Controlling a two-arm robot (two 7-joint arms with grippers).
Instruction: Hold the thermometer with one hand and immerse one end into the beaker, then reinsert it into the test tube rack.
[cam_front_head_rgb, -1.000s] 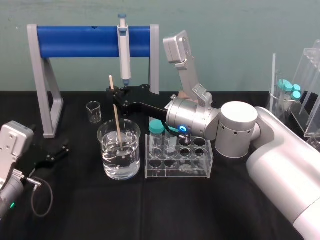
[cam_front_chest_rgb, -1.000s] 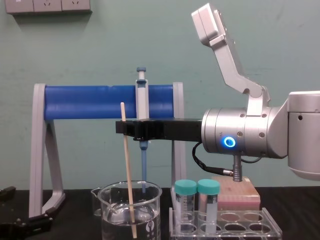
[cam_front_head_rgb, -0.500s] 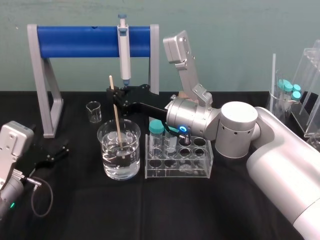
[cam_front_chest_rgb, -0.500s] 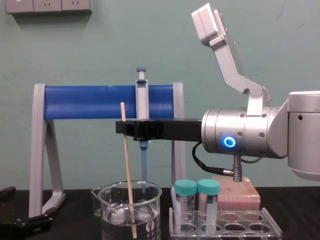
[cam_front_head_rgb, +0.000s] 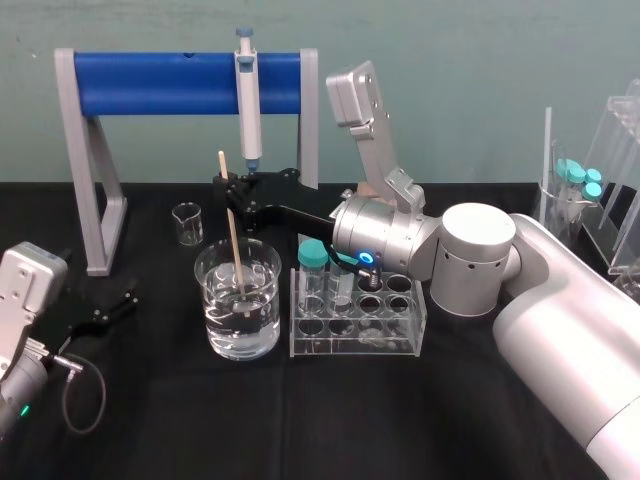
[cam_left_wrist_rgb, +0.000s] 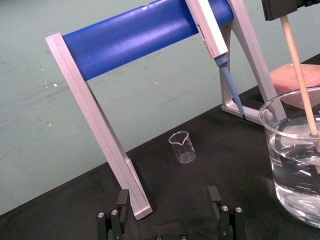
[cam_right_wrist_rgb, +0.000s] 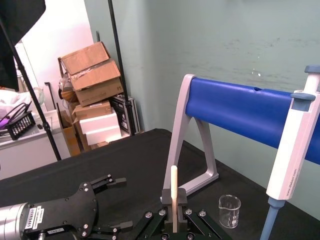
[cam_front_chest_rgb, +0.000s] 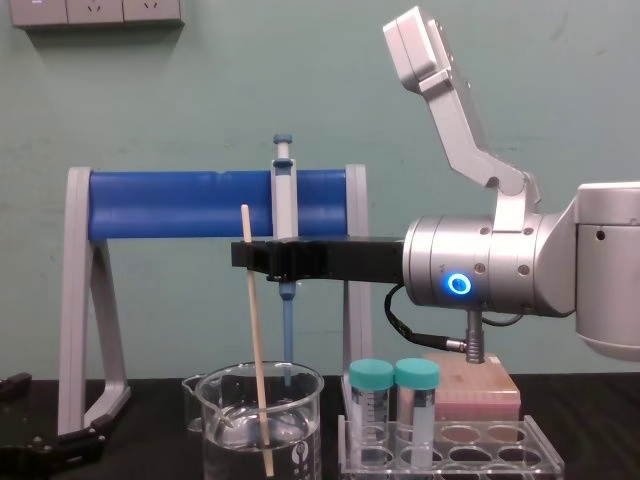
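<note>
One thermometer end blurs underwater inside beaker.

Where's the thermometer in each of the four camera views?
Head: thermometer left of centre, right gripper holding it, lower end in the beaker.
Chest: thermometer lower left, leaning in the beaker.
Left wrist: thermometer in the beaker, beyond the parked, open left gripper.
Right wrist: thermometer clamped upright, blue bar behind.
Shared landmark: the blue bar.
</note>
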